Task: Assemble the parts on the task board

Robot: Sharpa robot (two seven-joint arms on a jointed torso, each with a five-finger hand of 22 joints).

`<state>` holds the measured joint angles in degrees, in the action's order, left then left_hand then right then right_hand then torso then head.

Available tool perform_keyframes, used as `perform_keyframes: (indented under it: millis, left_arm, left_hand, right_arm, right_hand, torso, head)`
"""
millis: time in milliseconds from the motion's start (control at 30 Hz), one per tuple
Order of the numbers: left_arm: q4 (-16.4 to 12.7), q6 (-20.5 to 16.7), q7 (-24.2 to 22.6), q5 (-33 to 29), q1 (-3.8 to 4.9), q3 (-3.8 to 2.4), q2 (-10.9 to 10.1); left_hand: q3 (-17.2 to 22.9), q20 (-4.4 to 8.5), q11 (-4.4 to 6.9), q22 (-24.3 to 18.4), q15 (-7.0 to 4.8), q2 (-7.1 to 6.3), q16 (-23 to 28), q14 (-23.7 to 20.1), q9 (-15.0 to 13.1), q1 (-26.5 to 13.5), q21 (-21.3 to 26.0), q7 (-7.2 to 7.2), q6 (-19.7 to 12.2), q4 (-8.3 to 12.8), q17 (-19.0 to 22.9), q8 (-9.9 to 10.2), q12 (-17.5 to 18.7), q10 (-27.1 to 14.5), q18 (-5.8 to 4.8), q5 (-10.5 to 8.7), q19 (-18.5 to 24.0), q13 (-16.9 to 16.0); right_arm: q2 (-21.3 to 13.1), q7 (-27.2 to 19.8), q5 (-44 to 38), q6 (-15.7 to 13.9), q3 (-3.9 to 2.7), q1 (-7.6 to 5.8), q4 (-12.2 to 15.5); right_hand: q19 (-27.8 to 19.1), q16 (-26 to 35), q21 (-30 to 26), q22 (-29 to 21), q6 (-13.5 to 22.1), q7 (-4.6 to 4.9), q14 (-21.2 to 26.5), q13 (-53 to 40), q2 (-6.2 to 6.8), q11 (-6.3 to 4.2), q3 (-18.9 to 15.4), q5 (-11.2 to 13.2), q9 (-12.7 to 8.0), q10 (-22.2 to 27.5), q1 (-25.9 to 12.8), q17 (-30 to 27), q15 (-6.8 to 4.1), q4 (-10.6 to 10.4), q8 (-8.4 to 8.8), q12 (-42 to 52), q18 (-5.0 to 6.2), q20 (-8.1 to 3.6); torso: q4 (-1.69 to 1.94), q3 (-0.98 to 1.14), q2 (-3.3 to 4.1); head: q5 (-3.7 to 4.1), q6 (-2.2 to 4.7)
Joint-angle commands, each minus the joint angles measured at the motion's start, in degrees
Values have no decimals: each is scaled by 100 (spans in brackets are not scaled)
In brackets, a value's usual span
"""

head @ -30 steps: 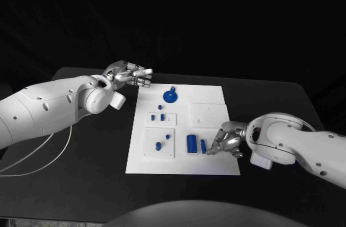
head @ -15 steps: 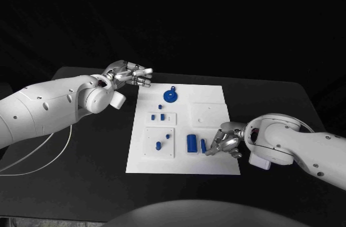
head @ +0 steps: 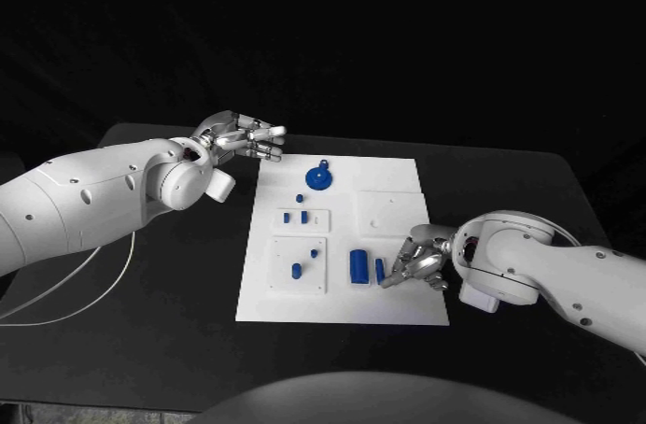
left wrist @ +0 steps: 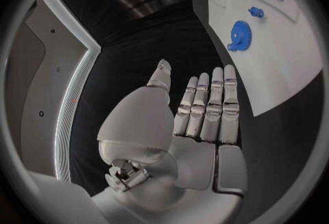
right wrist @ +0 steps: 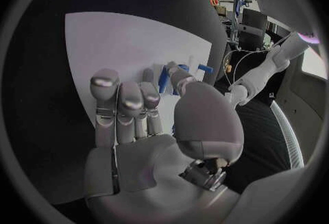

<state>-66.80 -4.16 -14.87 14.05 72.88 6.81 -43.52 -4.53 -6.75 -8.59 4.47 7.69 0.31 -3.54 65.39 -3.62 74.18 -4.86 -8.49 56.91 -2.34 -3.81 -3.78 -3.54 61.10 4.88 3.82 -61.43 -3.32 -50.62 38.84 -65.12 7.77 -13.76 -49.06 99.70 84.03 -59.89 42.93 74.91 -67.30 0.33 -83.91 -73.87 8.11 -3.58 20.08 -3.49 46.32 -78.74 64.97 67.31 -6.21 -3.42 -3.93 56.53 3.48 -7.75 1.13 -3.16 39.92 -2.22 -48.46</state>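
Note:
The white task board (head: pixel 337 293) lies mid-table, also in the left wrist view (left wrist: pixel 281 65). On it are a blue gear (head: pixel 317 179) (left wrist: pixel 238 35), two short pegs (head: pixel 296 219), a blue block (head: pixel 358 265) and a slim blue piece (head: pixel 381 273). My left hand (head: pixel 244 140) (left wrist: pixel 199 117) hovers off the board's far left corner, fingers straight and apart, holding nothing. My right hand (head: pixel 420 263) (right wrist: pixel 144 125) hovers at the board's right side, fingers curled, tips right at the slim piece. A blue piece (right wrist: pixel 164 79) shows between thumb and finger; a grip is unclear.
Two more small blue pegs (head: pixel 305 261) stand in the board's near left plate. A white cable (head: pixel 81 289) loops over the table at the left. The black table (head: pixel 148 349) extends all round the board.
My right hand has sunk a little, its fingertips still at the slim blue piece. The left hand and the parts stay as they were.

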Motion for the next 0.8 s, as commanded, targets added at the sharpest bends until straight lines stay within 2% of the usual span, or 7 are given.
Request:
perform_keyframes:
  millis: [33,267,667,800]
  left_arm:
    - [-16,66,-44,12,-1,-4,8]
    - [-16,70,-34,16,-1,-4,8]
    - [-17,68,-29,25,-1,-3,7]
    - [-18,63,-33,26,-1,-3,6]
  left_hand:
    - [-19,-25,4,-5,-5,8,-4,-27,-3,-22,14,-35,21,4,-5,-2,15,6,-26,5,25,-6]
    - [-19,-25,4,-5,-5,8,-4,-27,-3,-22,14,-35,21,4,-5,-2,15,6,-26,5,25,-6]
    - [-19,-25,4,-5,-5,8,-4,-27,-3,-22,14,-35,21,4,-5,-2,15,6,-26,5,25,-6]
    - [-19,-25,4,-5,-5,8,-4,-27,-3,-22,14,-35,21,4,-5,-2,15,6,-26,5,25,-6]
  right_arm:
    - [34,84,-154,-73,3,12,-59]
    - [73,124,-133,42,8,25,-111]
    - [70,146,-86,94,10,27,-131]
    - [53,99,0,67,10,28,-120]
  right_hand:
    - [314,9,5,518,-45,-13,-2,3,-72,-8,56,13,42,-12,-36,8,-31,60,24,33,-69,-2]
    - [312,11,-2,517,-49,-16,-2,5,-75,-10,70,-4,38,-8,-3,7,-30,105,26,27,-70,-1]
    - [310,18,-24,512,-54,-16,-2,6,-72,-9,66,-65,12,-6,-42,2,-31,140,24,26,-71,-2]
    - [312,30,-19,513,-56,-12,0,5,-7,-7,-6,-269,13,-5,-100,-5,-30,93,24,27,-70,-3]
  torso:
    - [2,-1,0]
    - [3,-8,-3]
    - [3,-5,-1]
    - [-1,-3,-1]
  head:
    - [-5,-5]
    - [0,-8]
    - [14,10]
    - [17,24]
